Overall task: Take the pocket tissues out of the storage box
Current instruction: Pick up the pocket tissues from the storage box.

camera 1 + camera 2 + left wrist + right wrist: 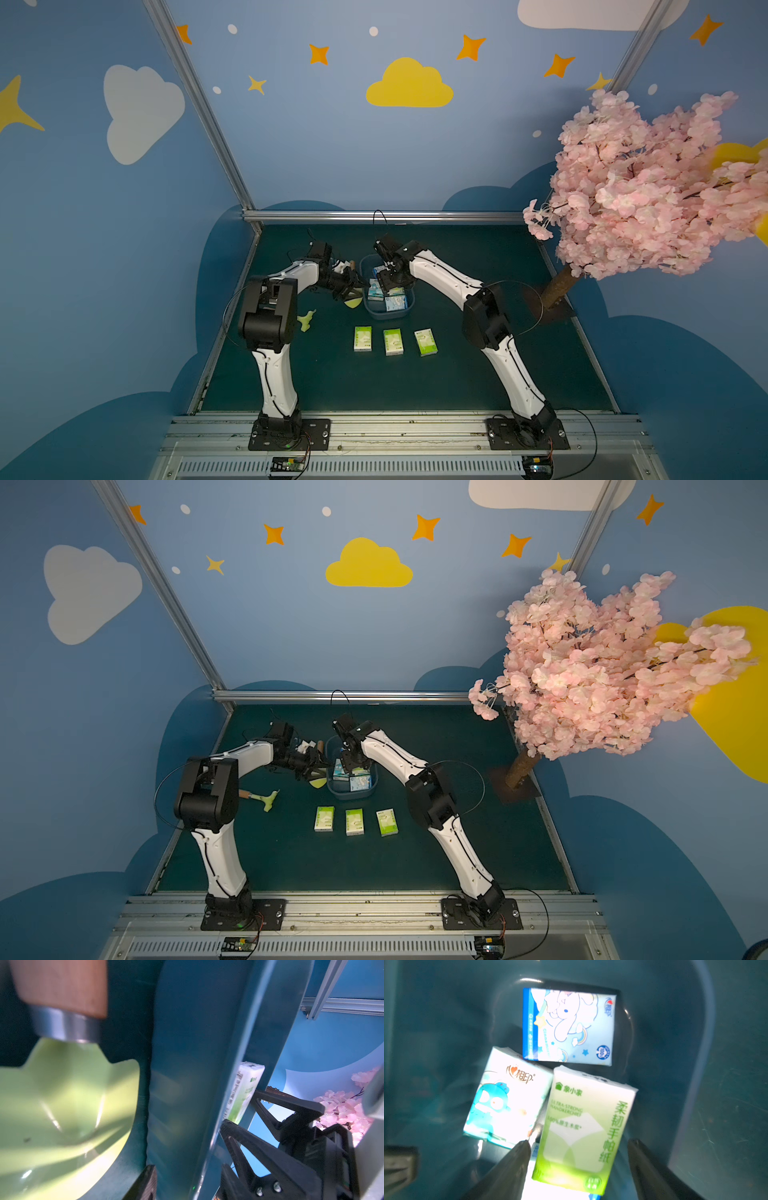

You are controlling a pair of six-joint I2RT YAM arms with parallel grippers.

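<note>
Right wrist view: the only one where the pack faces can be read. The right gripper [579,1142] has its jaws wide, one finger on each side of the lime-green-and-white pack [583,1126], with a gap showing at one side.
Left wrist view: shows the storage box [187,1064] from outside, its blue-grey wall close up. The trowel [62,1105], with a yellow-green blade and wooden handle, lies just beside it. That same green pack appears edge-on between the right fingers.
Top views: only these show the row of three green packs [393,342], flat on the dark green table [457,374]. They lie near the box on the robot's side and apart from one another.
Left arm: the left gripper [362,286] sits at the box's left rim. One finger lies by the outer wall and its partner is on the inner side, but I cannot tell whether it clamps.
Inside the box: a light-blue pack [569,1026] with a white long-eared figure lies flat on the floor. The teal-figure pack [508,1097] is tilted and touches the green one. A white-and-blue edge shows beneath the green pack.
Side tool: in a top view, a second yellow-green tool [266,800] shows its wooden handle.
</note>
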